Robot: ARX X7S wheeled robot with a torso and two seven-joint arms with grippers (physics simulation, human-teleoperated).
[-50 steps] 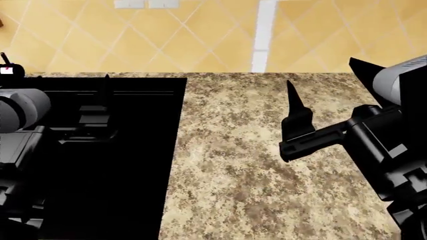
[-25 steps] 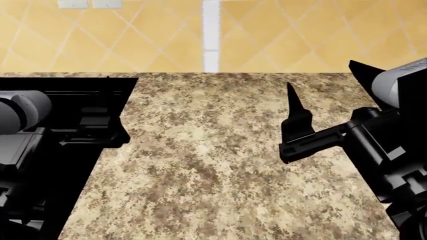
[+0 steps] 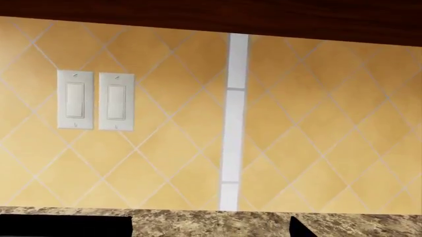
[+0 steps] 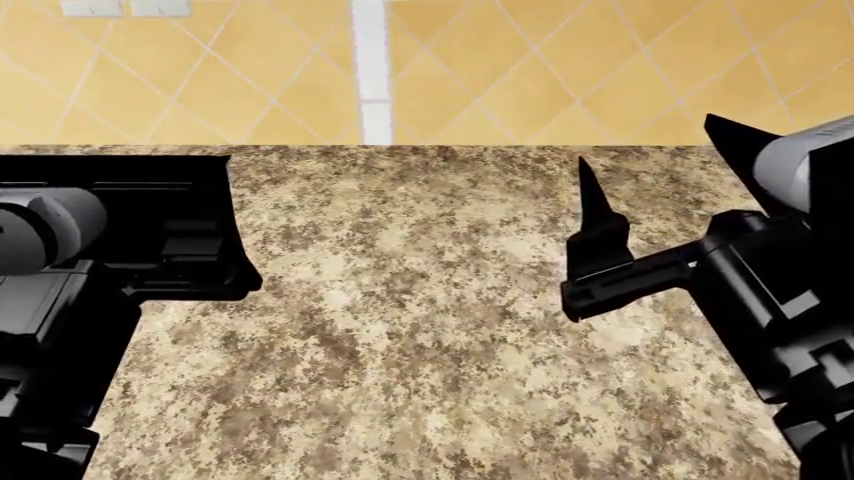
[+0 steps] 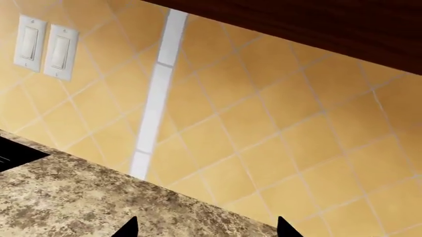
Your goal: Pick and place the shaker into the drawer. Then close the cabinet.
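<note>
Panned rightward since a second ago: black cooktop (image 4: pixel 120 190) slid toward the left edge, wall switches (image 3: pixel 96 100) nearly out of head view. Left end effector (image 4: pixel 187 240) dark against it, opening impossible to tell. Speckled surface (image 4: pixel 400 330) bare mid-frame. Right end effector (image 5: pixel 205 228) spread wide, holding nothing. Shaker, drawer unseen; risk judged: blind reaching striking the surface.

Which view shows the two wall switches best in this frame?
The left wrist view: both switches appear whole and nearly square-on against the tiles. The right wrist view shows them whole too, but tilted in a corner of the picture. The head view catches only their lower edges, cut off at the picture's top.
</note>
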